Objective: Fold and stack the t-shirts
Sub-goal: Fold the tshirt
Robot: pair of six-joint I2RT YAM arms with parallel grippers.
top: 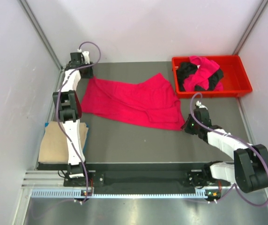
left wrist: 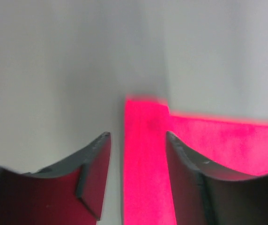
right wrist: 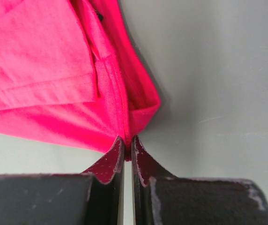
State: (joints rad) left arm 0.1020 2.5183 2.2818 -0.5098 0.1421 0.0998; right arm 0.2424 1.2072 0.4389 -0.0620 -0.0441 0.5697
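Observation:
A bright magenta t-shirt [top: 129, 101] lies spread on the grey table. My left gripper [top: 85, 65] is at the shirt's far-left corner. In the left wrist view the left gripper [left wrist: 137, 135] is open, with a strip of the magenta cloth [left wrist: 145, 178] lying between the jaws. My right gripper [top: 188, 125] is at the shirt's near-right corner. In the right wrist view it [right wrist: 128, 138] is shut on the hem of the magenta shirt [right wrist: 54, 70]. A tan shirt [top: 54, 145] lies folded at the near left, partly under the left arm.
A red plastic tray [top: 239, 79] stands at the far right and holds a crumpled black shirt [top: 188, 75] and a magenta shirt [top: 206, 68]. White walls close in the table at the left, back and right.

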